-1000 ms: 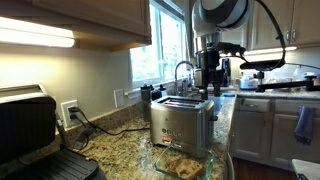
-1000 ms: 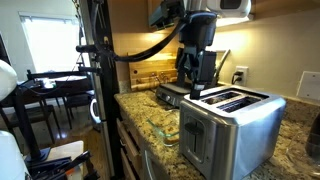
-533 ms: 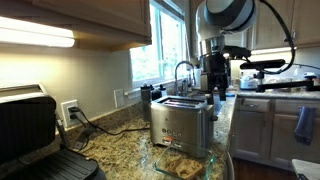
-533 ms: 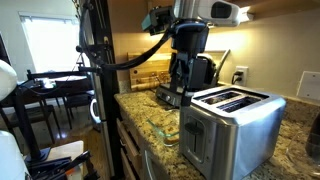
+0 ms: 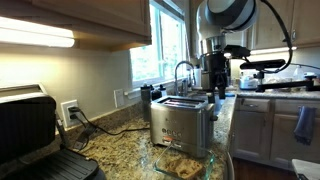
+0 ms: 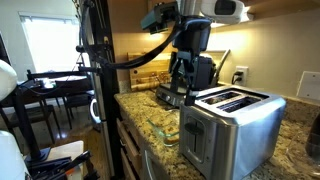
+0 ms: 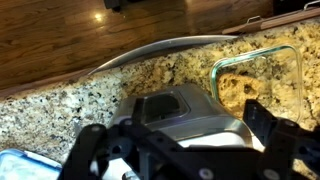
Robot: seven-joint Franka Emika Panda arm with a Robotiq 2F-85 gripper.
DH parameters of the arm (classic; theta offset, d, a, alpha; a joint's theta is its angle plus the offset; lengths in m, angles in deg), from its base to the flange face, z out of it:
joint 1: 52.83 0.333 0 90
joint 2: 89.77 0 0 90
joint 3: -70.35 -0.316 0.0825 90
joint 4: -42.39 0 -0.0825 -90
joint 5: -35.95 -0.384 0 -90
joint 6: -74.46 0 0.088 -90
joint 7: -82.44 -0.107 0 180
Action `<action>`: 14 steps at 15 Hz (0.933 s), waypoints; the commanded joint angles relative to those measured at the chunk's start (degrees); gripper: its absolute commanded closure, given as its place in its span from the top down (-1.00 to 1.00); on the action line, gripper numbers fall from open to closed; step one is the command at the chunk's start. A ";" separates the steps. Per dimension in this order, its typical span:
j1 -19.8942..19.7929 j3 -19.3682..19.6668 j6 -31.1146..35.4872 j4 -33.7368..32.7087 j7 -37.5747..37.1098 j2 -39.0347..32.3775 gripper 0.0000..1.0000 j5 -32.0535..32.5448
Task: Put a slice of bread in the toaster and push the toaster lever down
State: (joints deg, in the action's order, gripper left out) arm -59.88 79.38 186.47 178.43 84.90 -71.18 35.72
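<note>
The brushed steel toaster [image 5: 182, 122] stands on the granite counter and shows in both exterior views [image 6: 235, 125]. Its slots look empty. Bread slices [image 5: 183, 164] lie in a clear glass dish [image 5: 160, 168] in front of the toaster. In the wrist view the bread [image 7: 243, 90] and the dish [image 7: 290, 62] are at the upper right. My gripper [image 5: 213, 86] hangs above the counter just past one narrow end of the toaster [image 6: 183, 88]. In the wrist view its fingers [image 7: 176, 128] are spread wide over the toaster's end [image 7: 170, 100], holding nothing.
A big black grill press [image 5: 30, 130] stands open in an exterior view. A sink faucet [image 5: 182, 70] and window lie behind the toaster. The counter edge [image 7: 150, 52] drops to a wood floor. A camera stand [image 6: 95, 90] rises beside the counter.
My gripper has barely moved and is still just past the toaster's narrow end. The toaster and bread have not moved.
</note>
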 commanded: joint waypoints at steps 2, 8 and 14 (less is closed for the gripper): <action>-0.66 0.50 1.07 -2.61 3.64 -1.54 1.00 2.55; -0.56 0.88 0.87 -4.56 6.39 -3.95 1.00 3.82; -0.96 1.66 0.70 -4.73 7.67 -4.51 1.00 4.31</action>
State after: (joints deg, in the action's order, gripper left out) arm -59.91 80.60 186.67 173.95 91.09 -75.77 39.41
